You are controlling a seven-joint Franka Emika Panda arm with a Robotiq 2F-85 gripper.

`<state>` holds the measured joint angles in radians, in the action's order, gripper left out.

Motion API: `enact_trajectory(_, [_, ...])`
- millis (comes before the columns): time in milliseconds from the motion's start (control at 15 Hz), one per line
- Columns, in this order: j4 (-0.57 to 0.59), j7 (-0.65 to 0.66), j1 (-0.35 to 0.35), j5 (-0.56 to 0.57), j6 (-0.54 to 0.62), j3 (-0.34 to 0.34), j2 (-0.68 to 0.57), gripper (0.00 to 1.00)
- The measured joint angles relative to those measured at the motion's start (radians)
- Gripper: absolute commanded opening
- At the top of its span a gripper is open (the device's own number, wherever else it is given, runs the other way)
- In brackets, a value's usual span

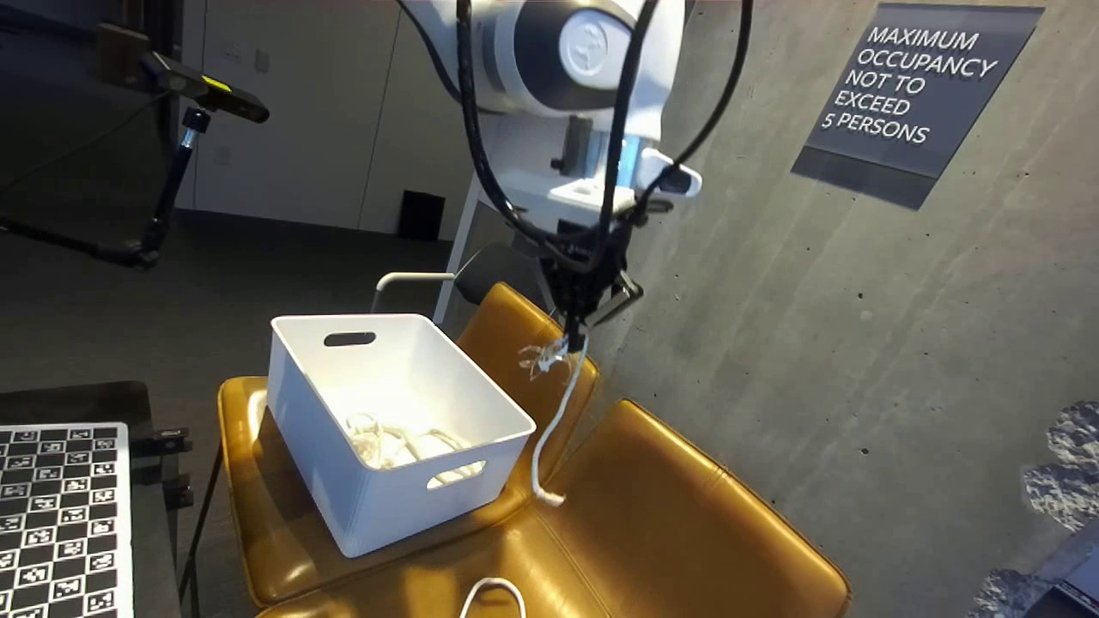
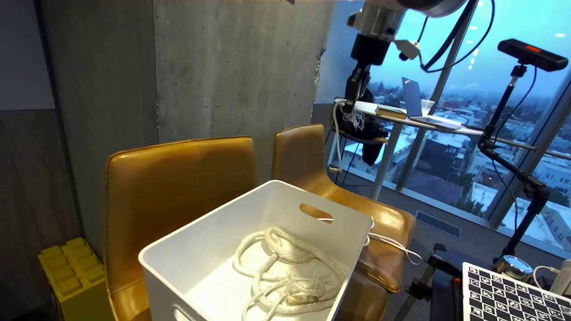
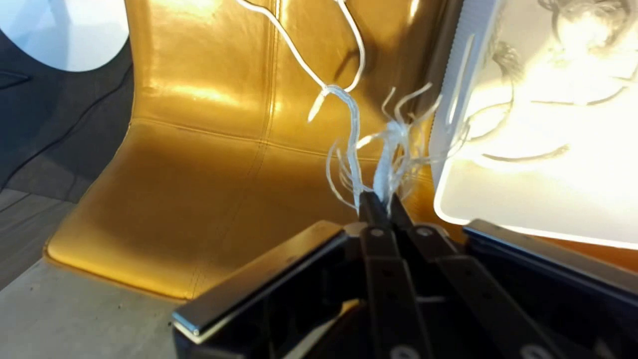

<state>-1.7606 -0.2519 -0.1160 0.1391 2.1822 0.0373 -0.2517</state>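
Observation:
My gripper (image 1: 577,342) is shut on a short white cord (image 1: 560,421), high above the chairs. In the wrist view the frayed end (image 3: 394,144) pokes out between the fingertips, and the rest of the cord (image 3: 354,124) hangs beside it. Its lower tip dangles free in both exterior views. A white bin (image 1: 386,506) stands on a tan chair, to one side of the gripper. Inside it lie a coiled white rope (image 2: 294,254) and thinner strands. Another thin white cord (image 3: 294,50) lies looped on the neighbouring chair, below the held one.
Two tan leather chairs (image 2: 178,178) stand side by side against a concrete wall (image 1: 755,326). A camera on a jointed stand (image 2: 531,55) and a checkered board (image 1: 60,524) are nearby. Behind are a table with a laptop (image 2: 428,118) and a yellow block (image 2: 73,276).

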Motion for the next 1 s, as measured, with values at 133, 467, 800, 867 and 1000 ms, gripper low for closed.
enact_trajectory(133, [-0.034, 0.024, 0.04, 0.008, -0.031, -0.007, 0.095, 0.01])
enact_trajectory(467, [-0.121, 0.165, 0.145, 0.008, -0.111, -0.076, 0.286, 0.01])
enact_trajectory(800, [-0.253, 0.239, 0.191, -0.002, -0.066, -0.12, 0.332, 0.29])
enact_trajectory(867, [-0.282, 0.239, 0.19, -0.007, -0.045, -0.118, 0.33, 0.29])
enact_trajectory(1000, [-0.334, 0.239, 0.186, -0.013, -0.007, -0.111, 0.325, 0.43])
